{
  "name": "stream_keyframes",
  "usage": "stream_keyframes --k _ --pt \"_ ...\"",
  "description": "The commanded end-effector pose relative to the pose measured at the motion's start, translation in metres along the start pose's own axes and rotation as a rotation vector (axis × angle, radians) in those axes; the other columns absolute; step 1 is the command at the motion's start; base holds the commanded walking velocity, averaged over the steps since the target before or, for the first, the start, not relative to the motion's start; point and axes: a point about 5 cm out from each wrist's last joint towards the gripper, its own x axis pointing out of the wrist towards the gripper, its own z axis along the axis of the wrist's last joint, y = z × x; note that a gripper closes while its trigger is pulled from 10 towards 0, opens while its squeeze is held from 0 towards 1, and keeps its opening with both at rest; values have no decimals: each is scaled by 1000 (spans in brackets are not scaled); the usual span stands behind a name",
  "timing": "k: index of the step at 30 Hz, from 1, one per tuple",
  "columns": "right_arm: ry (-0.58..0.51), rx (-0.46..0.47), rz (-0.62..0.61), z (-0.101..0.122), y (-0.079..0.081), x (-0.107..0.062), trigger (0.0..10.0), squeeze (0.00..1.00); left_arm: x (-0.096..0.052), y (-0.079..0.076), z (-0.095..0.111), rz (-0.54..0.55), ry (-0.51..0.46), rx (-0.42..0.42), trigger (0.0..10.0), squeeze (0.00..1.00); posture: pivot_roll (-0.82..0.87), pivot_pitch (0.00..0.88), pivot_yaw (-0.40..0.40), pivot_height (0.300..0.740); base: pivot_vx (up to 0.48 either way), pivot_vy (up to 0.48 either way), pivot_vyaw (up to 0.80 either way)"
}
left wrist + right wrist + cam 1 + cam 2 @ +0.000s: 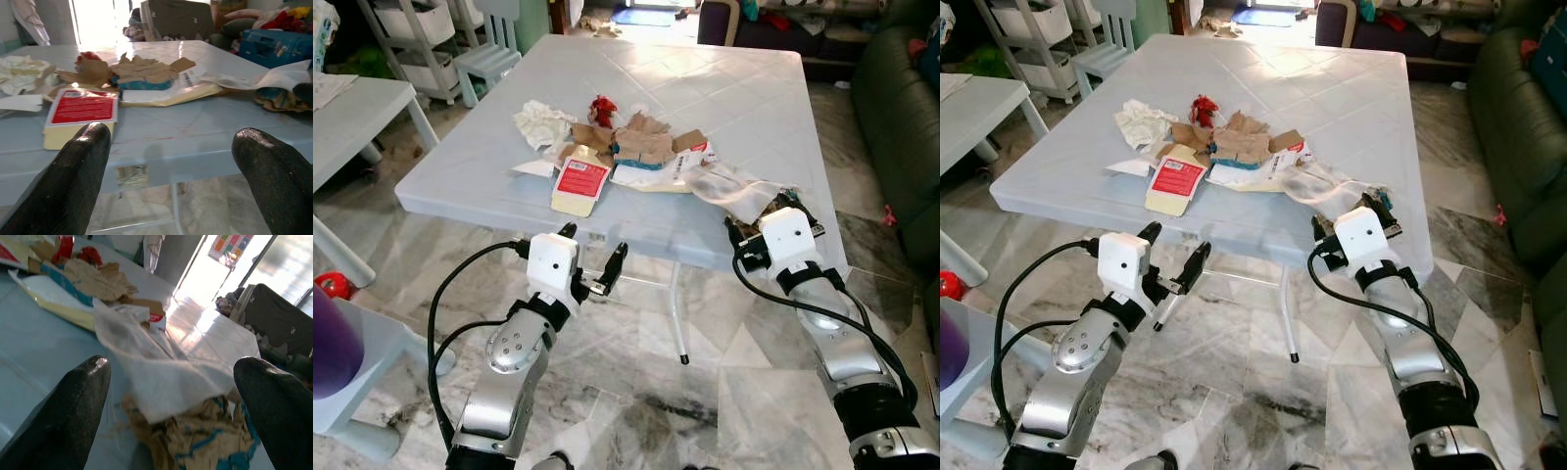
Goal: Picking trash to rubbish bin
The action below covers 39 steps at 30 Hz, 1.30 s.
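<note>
While the left claw [592, 262] hangs spread just off the pale blue plastic surface [724, 98], the right claw [171, 406], fingers apart, directly faces the crumpled brown-and-teal paper wad [195, 440] lower right.

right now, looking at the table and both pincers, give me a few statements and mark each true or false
1. The right pincer is open, its fingers either side of crumpled brown paper at the table edge. True.
2. The left pincer is shut on the red-labelled packet. False: it is open and holds nothing, hanging by the table's near edge.
3. A translucent plastic bag lies over the brown paper. True.
4. The table is round and wooden. False: it is rectangular and pale blue.
5. The trash lies on the floor. False: it sits on the table.
</note>
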Motion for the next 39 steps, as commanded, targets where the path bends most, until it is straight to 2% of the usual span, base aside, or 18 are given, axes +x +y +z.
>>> stream_keyframes --k 1,8,16,17,39 --pt "-20 -7 -2 5 -1 2 10000 0 -2 2 4 15 -10 10 10000 0 20 121 -46 740 0 0 0" --pt "-18 -6 -34 3 -4 -2 10000 0 -2 0 3 14 -8 12 10000 0 11 120 -43 740 0 0 0" --pt "18 61 -115 -1 -14 -7 10000 0 0 1 3 17 -12 14 10000 0 1 119 -38 740 0 0 0" --pt "49 35 -114 -4 -13 -7 10000 0 0 1 3 18 -11 14 10000 0 1 118 -37 740 0 0 0" --pt "49 35 -114 -4 -13 -7 10000 0 0 1 3 18 -11 14 10000 0 1 118 -37 740 0 0 0"
